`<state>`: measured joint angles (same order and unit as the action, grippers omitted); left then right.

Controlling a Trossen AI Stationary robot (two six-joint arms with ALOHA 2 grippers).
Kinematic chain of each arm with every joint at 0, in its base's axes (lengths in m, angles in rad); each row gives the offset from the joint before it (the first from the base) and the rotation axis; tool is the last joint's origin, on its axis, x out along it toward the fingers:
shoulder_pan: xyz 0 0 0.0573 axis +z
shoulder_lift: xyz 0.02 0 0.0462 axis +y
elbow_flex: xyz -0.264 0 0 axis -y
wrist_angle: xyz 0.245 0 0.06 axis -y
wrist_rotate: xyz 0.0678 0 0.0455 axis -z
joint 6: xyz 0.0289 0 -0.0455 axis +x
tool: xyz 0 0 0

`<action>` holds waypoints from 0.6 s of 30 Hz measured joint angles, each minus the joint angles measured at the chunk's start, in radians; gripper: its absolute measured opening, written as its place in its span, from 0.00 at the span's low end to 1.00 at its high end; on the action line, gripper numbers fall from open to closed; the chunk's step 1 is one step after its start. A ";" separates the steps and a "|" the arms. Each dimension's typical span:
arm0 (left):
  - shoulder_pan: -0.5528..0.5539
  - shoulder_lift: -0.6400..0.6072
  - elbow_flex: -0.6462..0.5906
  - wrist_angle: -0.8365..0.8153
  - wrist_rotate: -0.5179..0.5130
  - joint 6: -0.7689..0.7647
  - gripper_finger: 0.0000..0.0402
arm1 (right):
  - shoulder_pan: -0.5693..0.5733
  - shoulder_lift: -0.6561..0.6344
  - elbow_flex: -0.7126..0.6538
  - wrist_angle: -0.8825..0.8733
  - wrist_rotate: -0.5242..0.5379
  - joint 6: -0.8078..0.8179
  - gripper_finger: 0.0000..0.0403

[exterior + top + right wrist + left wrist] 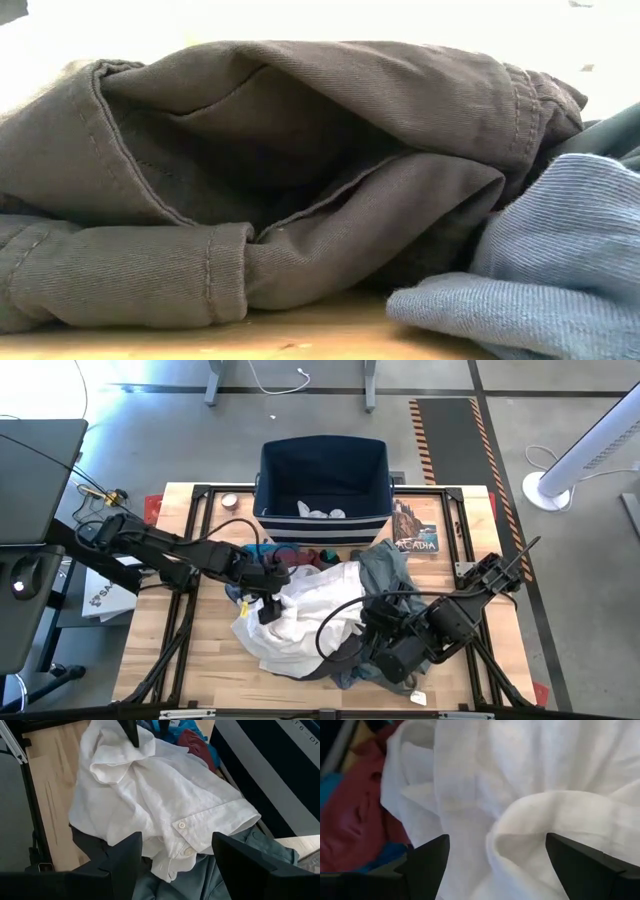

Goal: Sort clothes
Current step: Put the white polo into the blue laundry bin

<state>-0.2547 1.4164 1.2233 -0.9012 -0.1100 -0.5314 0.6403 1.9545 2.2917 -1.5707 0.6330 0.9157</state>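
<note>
**Inspector:** Progress?

**Assistant:** Early, I judge. The crumpled white linen shirt (300, 622) tops a pile mid-table, over dark grey-brown trousers (250, 170) and a grey-green shirt (385, 572).

**Inspector:** Containers?

**Assistant:** The navy fabric bin with white stripes (322, 460) holds a few pale items, possibly socks.

**Inspector:** Grippers?

**Assistant:** Left gripper (495, 855) spread wide above the white shirt, holding nothing; right gripper (177, 851) likewise parted, empty, near the pile's edge.

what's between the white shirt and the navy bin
Maroon and blue pieces lie between the white shirt and the bin, seen in the high view.
</note>
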 joint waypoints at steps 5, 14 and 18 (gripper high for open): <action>0.017 0.038 -0.067 0.111 -0.033 0.042 0.82 | 0.000 0.000 0.000 0.000 -0.001 0.000 0.59; 0.036 0.150 -0.182 0.228 -0.206 0.083 0.82 | 0.000 0.000 0.000 0.000 -0.039 0.000 0.59; 0.046 0.225 -0.183 0.312 -0.104 0.105 0.81 | 0.000 0.000 0.000 0.000 -0.039 0.000 0.59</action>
<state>-0.2086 1.6416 1.0405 -0.5896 -0.2136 -0.4268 0.6403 1.9549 2.2917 -1.5711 0.5941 0.9157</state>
